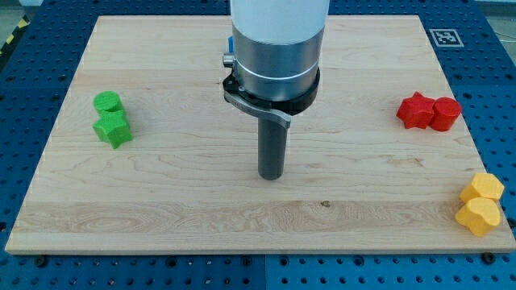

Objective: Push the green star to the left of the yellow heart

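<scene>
Camera view: the arm's tip (272, 176) stands mid-board, touching nothing; it is a bare rod with no jaws to open or close. The green star (112, 128) sits far to the tip's left, beside a green round block (107, 102). The yellow heart (482, 187), the lower yellow block, lies far right, so the arm must get round to the star's left.

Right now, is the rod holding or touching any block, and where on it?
Nothing is held. My tip stands mid-board, apart from every block, the green star far toward the view's left.
</scene>
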You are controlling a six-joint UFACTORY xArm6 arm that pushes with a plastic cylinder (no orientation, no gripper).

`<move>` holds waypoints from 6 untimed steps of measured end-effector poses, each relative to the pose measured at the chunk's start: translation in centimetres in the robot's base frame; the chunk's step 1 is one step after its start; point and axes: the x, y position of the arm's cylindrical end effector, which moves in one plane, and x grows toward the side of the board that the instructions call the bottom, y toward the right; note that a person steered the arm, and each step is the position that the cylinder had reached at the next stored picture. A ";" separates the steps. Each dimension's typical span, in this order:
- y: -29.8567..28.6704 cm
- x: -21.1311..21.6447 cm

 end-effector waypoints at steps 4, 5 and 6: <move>-20.7 6.6; -26.9 2.4; -30.0 -3.0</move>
